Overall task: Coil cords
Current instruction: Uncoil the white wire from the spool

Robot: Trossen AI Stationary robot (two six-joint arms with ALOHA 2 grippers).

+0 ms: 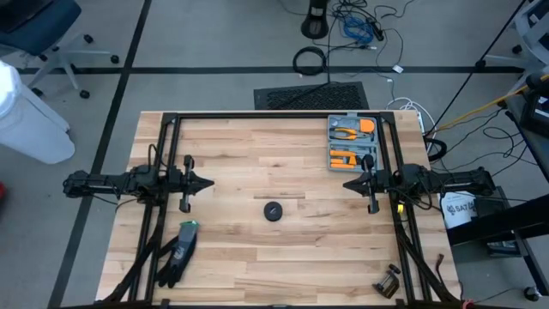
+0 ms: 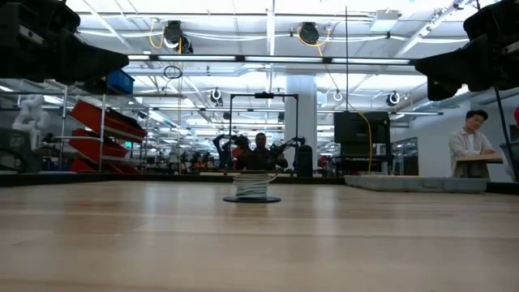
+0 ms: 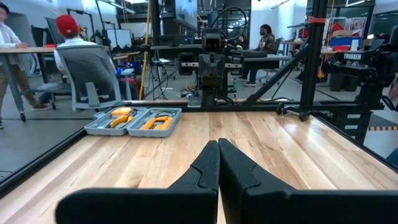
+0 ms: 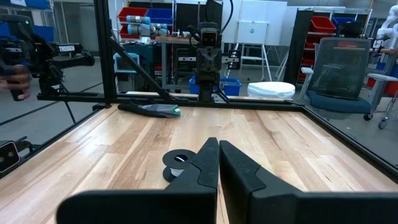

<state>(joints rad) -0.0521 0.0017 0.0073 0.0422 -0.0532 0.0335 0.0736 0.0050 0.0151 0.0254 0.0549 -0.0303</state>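
Observation:
The cord [image 1: 273, 211] is wound into a small round dark-and-white bundle that rests flat on the wooden table near its middle. In the low view the bundle [image 2: 252, 187] stands upright on a dark base. The right wrist view shows the bundle [image 4: 177, 165] partly hidden behind that gripper's fingers. My left gripper [image 1: 208, 182] hovers level at the table's left side, shut and holding nothing; its shut fingertips [image 3: 218, 144] show in its wrist view. My right gripper [image 1: 347, 184] hovers level at the right side, shut [image 4: 219, 144] and holding nothing. The bundle lies between the two, nearer the front.
A grey tool tray [image 1: 352, 142] with orange-handled tools sits at the table's far right. A black glove [image 1: 177, 253] lies near the front left. A small dark object [image 1: 388, 281] lies at the front right. A black frame [image 1: 274, 116] runs round the table. People sit in the room beyond.

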